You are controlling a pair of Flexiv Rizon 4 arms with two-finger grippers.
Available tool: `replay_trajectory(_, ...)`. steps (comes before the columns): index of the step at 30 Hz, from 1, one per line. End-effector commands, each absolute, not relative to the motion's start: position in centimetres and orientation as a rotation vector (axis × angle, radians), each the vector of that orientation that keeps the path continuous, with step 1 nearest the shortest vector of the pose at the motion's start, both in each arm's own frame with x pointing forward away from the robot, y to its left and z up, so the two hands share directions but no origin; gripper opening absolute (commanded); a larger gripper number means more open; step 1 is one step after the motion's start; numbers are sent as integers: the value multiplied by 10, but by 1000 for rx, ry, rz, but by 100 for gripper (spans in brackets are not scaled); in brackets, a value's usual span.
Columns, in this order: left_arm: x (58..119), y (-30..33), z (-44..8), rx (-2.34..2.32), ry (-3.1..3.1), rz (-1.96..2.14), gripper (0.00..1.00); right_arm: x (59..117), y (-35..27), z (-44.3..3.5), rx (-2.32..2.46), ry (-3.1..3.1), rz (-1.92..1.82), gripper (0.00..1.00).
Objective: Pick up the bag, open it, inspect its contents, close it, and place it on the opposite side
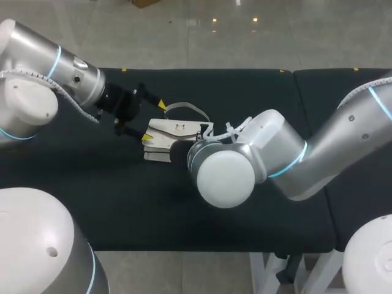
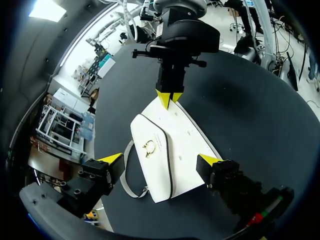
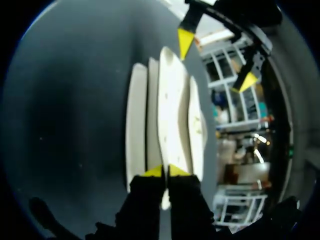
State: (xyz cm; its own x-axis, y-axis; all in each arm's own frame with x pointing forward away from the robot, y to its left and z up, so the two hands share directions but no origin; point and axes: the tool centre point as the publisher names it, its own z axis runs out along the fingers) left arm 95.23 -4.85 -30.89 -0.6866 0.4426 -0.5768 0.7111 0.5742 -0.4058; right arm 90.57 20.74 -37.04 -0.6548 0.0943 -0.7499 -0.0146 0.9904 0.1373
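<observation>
The left arm (image 1: 58,70) is seen over the black table (image 1: 79,196). The left jaws are spread wide and released, with their yellow fingertips (image 2: 112,159) set to either side of the left end of the white bag (image 1: 177,130). The bag is laid on the table near its middle, with the gold clasp (image 2: 148,146) turned upward and the grey strap (image 2: 126,176) looped beside it. At the bag's opposite end, the right jaws are clenched on a thin edge of the bag. The right arm (image 1: 343,131) is stretched in from the right.
</observation>
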Motion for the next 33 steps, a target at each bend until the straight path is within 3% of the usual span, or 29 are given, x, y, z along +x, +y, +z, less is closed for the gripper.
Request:
replay_trajectory(1, 951, -47, -314, 946, 2365, -897, 100, 902, 210, -377, 63, 2161, 161, 0)
replay_trajectory(10, 942, -53, -318, 1003, 2253, -883, 100, 897, 211, -380, 89, 2141, 151, 0)
replay_trajectory(16, 943, -61, -326, 1012, 2237, -874, 88, 897, 211, -380, 89, 2141, 151, 0)
replay_trajectory(20, 948, -69, -332, 1031, 2242, -845, 75, 897, 211, -380, 89, 2141, 151, 0)
replay_trajectory(31, 964, -77, -349, 1027, 2255, -747, 58, 897, 211, -380, 89, 2141, 151, 0)
replay_trajectory(33, 967, -77, -350, 1018, 2252, -747, 50, 897, 211, -380, 89, 2141, 151, 0)
